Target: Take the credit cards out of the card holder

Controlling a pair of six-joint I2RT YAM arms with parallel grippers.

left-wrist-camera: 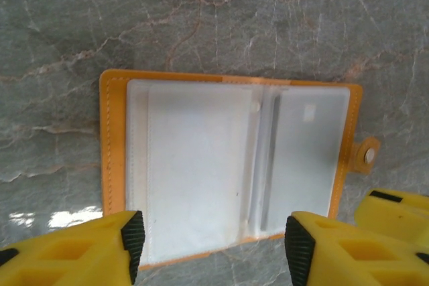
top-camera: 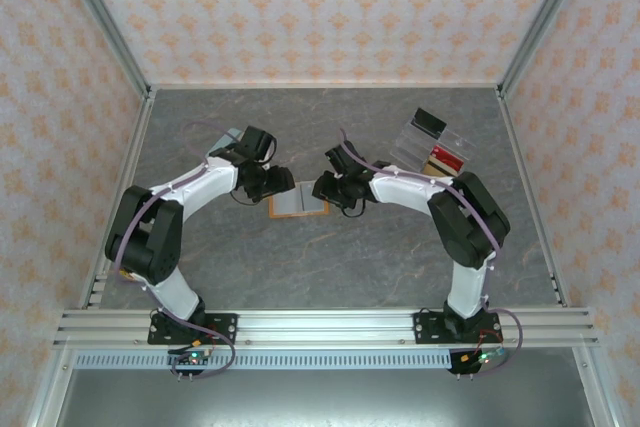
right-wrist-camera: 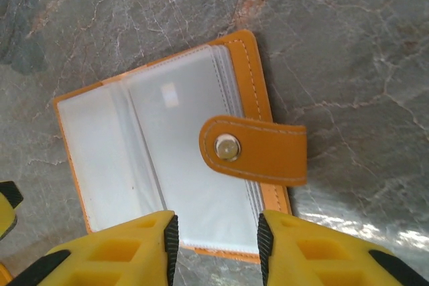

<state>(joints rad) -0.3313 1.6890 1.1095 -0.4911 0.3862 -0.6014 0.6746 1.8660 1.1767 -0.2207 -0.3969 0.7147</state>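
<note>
The card holder (top-camera: 298,203) is laid open on the worktop (top-camera: 300,267), its long axis running arm to arm. One edge each is framed by the left jaws and the right jaws, both released, neither seemingly nearer.

stitched leathery card holder (right-wrist-camera: 258,108), glossy pockets
</note>
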